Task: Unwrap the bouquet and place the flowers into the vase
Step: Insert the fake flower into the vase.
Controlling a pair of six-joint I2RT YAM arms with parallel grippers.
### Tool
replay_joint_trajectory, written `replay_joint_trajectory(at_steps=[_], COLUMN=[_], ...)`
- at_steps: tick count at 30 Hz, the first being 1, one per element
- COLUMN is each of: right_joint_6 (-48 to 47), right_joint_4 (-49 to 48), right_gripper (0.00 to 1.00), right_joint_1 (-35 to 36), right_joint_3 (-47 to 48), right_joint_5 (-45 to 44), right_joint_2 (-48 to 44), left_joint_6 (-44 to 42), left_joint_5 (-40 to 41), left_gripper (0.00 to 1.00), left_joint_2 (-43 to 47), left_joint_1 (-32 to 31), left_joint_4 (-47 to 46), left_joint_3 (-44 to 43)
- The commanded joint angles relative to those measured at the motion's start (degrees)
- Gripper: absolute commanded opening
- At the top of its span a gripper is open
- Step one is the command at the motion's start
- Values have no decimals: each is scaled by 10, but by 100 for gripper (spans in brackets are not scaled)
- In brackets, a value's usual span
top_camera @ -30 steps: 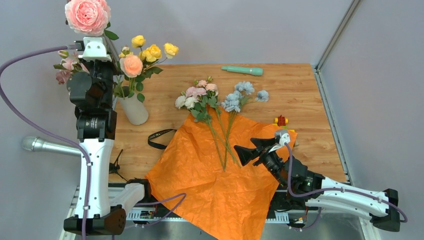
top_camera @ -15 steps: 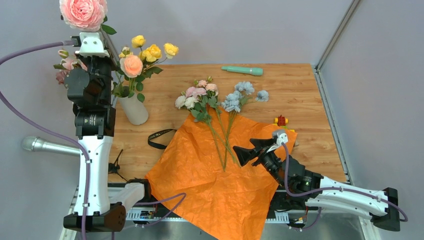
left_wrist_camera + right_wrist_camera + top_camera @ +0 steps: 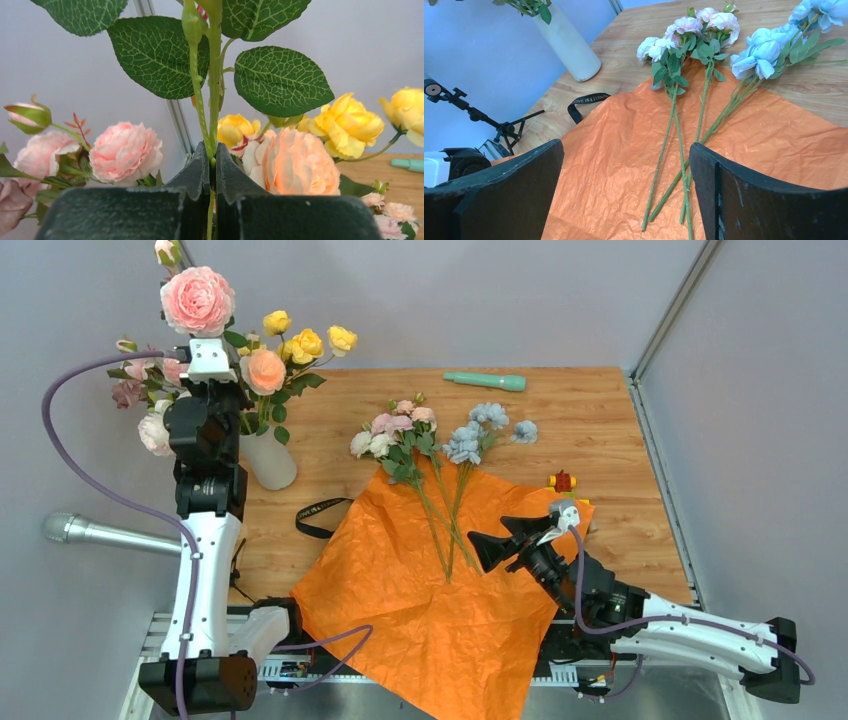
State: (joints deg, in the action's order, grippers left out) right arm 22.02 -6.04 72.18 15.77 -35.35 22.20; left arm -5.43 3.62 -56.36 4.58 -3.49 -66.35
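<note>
paper is spread flat on the table and the black strap lies loose beside it, so the unwrap is judged done. vase stands upright at the far left of the table, near the paper's left corner but apart from it. yellow and peach blooms are seen rising from it.

one pink rose stem is pinched in the left gripper, jaws closed tight on it, and is held high over the vase. right gripper is spread wide with nothing in it, well above the paper by the stem ends.

left to do: pink-white stems and pale blue stems lie across the paper's far edge, heads on the wood. task is judged roughly half done.

vase mouth is hidden by leaves and the left arm. lower end of the held stem is not visible, so whether it is in the vase cannot be told. whether the smaller pink blooms sit in the vase cannot be told either. paper's near corner is cut off at the frame bottom.
</note>
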Motion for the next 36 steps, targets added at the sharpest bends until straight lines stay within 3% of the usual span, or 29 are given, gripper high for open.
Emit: replay_joint_trajectory(at_steps=[1,15,18,21,36], right_joint_6=[10,17,23,28,35], right_joint_4=[-4,0,0,-1,-6], right_gripper=[98,98,98,97,97], right_joint_1=[-2,-2,-2,-2,-2], right_joint_3=[-6,-12,-15,-19,-27], right_joint_5=[7,11,12,13,18], right_joint_2=[-14,-28,-31,-36,-47], left_joint_6=[15,47,51,51,62], left_joint_5=[-7,-11,-13,-11,-15], left_gripper=[0,0,4,9,12], left_joint_2=[15,31,28,20,-14], left_joint_1=[16,48,50,51,55], left_joint_4=[-59,-57,-59,-51,-44], left_joint_3=[30,126,143,146,154])
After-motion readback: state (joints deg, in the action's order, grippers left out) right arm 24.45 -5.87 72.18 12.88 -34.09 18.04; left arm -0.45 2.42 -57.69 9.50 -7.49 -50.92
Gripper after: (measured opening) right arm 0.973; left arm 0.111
